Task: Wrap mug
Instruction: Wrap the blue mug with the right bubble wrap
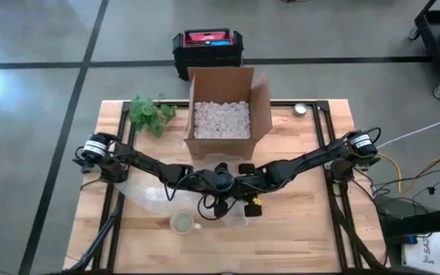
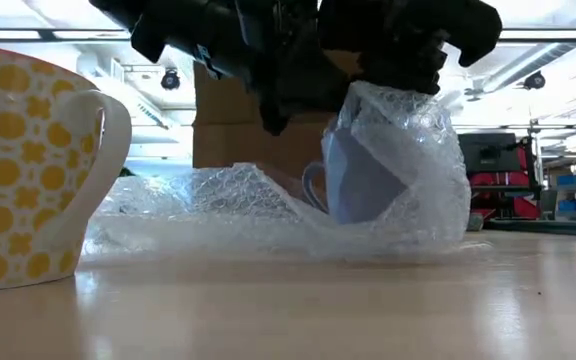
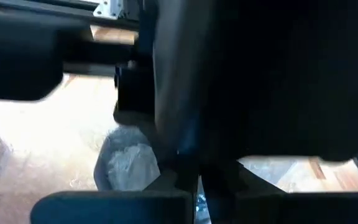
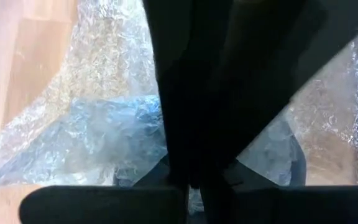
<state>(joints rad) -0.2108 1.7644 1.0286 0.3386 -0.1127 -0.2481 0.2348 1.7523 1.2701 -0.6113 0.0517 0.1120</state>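
A pale blue mug (image 2: 363,180) stands on the table's middle, draped in clear bubble wrap (image 2: 408,150). The sheet's loose part (image 1: 145,192) trails over the table toward the left. Both grippers meet right above the mug: my left gripper (image 1: 218,182) comes from the left and my right gripper (image 1: 244,183) from the right. Each looks shut on the wrap at the mug's top. A yellow-patterned mug (image 1: 182,223) rests on its base near the front edge, touched by nothing. My left gripper has its fingers closed together (image 3: 197,186) over the wrapped mug, slanting down from the table's left. My left gripper fills the middle of the right wrist view, and the wrap over the mug shows around it. My right gripper pinches the bubble wrap gathered on top of the mug (image 4: 194,193) between its two fingers, pointing down from above. The wrap hangs down around the mug (image 4: 104,140), which stands upright on the table.
An open cardboard box (image 1: 228,114) of white packing peanuts stands at the far middle, a green plant sprig (image 1: 150,113) to its left, a small round tin (image 1: 302,109) to its right. A black and red case (image 1: 207,47) lies on the floor beyond.
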